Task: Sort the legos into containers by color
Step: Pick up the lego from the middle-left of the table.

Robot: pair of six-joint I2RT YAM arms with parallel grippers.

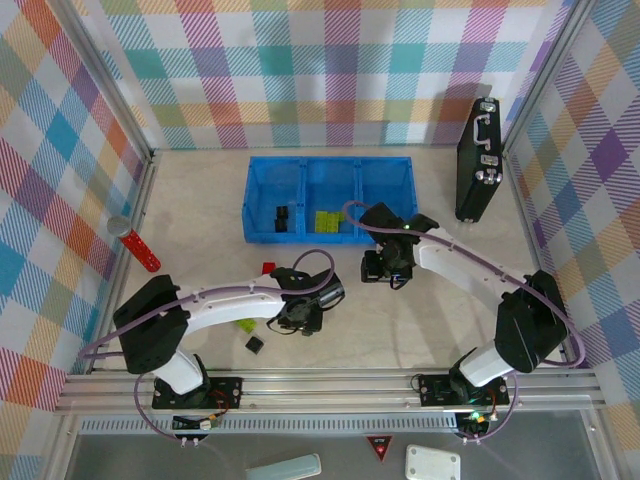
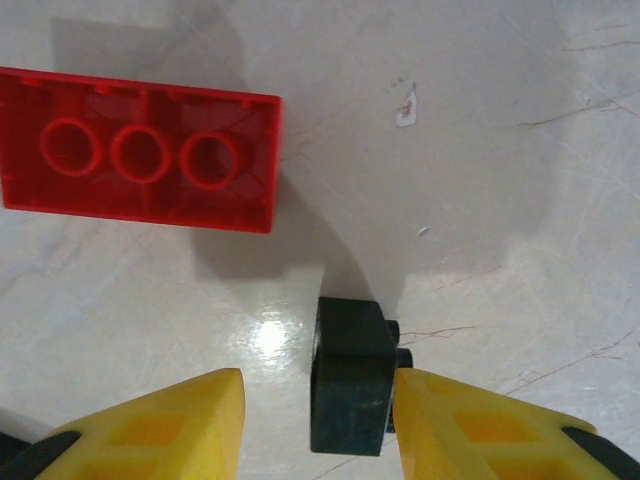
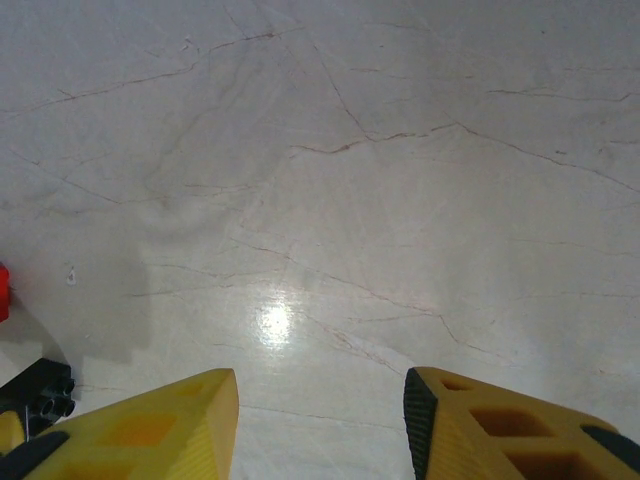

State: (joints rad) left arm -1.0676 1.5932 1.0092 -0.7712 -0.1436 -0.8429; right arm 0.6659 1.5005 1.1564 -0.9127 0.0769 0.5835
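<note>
In the left wrist view a small black lego [image 2: 350,375] lies on the table between my left gripper's [image 2: 320,425] yellow fingers. It touches the right finger [image 2: 470,430], with a gap to the left one, so the gripper is open. A red lego [image 2: 140,150] lies studs-down just ahead. My right gripper [image 3: 320,420] hangs open over bare table, with a black lego [image 3: 45,388] at its lower left. From above, the left gripper [image 1: 298,318] is low at centre and the right gripper [image 1: 385,268] sits near the blue tray [image 1: 330,165]. The tray holds black legos [image 1: 283,217] on the left and lime-green legos [image 1: 327,221] in the middle.
Loose on the table are a red lego [image 1: 268,267], a green lego [image 1: 245,324] and a black lego [image 1: 255,344]. A red cylinder [image 1: 135,243] stands at the left wall. A black case [image 1: 478,160] stands at the back right.
</note>
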